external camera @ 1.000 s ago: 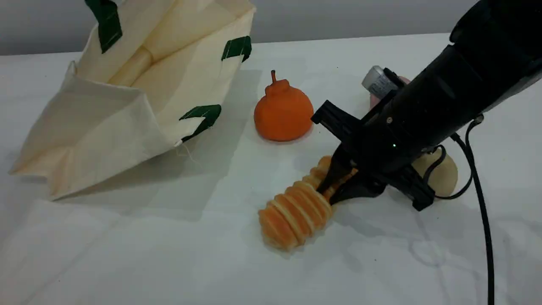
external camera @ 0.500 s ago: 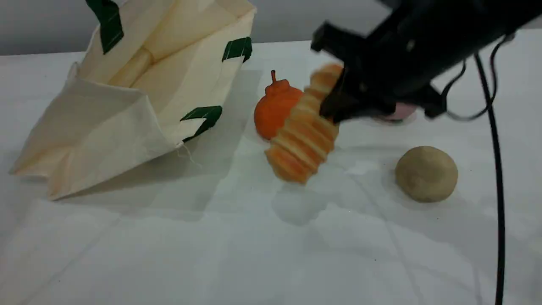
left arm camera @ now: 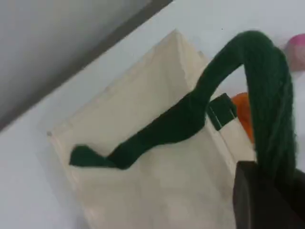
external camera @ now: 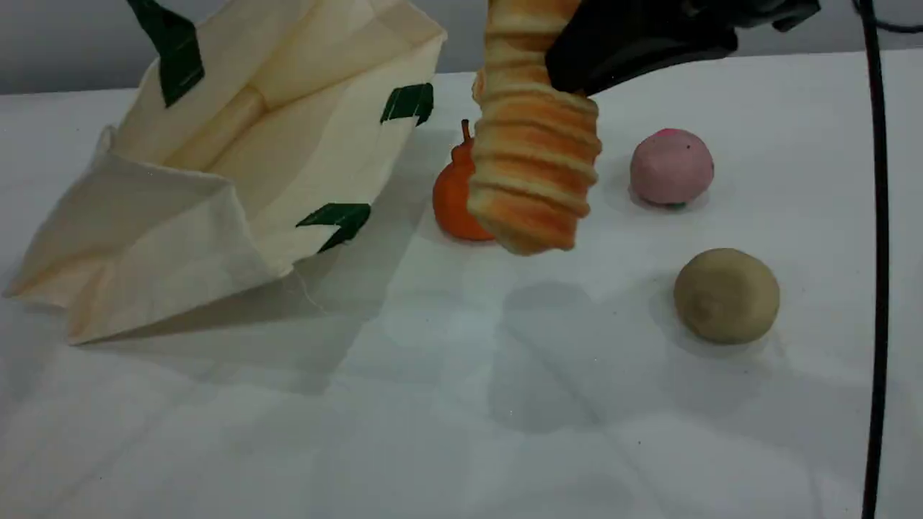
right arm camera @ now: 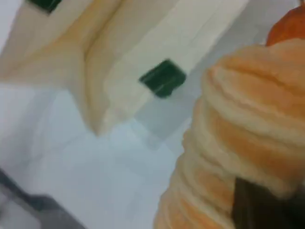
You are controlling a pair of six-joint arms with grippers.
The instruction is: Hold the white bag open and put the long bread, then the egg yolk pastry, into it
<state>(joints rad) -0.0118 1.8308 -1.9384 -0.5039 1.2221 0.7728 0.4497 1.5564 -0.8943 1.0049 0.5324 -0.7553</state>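
Observation:
The white bag (external camera: 216, 173) stands at the left with its mouth held open. One green handle (external camera: 169, 50) runs up out of the top edge. In the left wrist view that handle (left arm camera: 267, 95) loops down into my left gripper (left arm camera: 274, 183), which is shut on it above the bag (left arm camera: 157, 181). My right gripper (external camera: 570, 68) is shut on the long bread (external camera: 533, 144), which hangs upright in the air just right of the bag's mouth. The right wrist view shows the bread (right arm camera: 238, 143) close up beside a dark fingertip (right arm camera: 267, 205). The egg yolk pastry (external camera: 725, 295) lies on the table at the right.
An orange stemmed fruit (external camera: 451, 198) sits on the table behind the hanging bread. A pink ball (external camera: 670, 167) lies further right. A black cable (external camera: 876, 288) hangs down the right edge. The table is covered in a white cloth (external camera: 433, 404).
My right gripper has lifted the long bread off the table and raised it nearly straight up. The pastry and pink ball are now uncovered. The bag shifted slightly.

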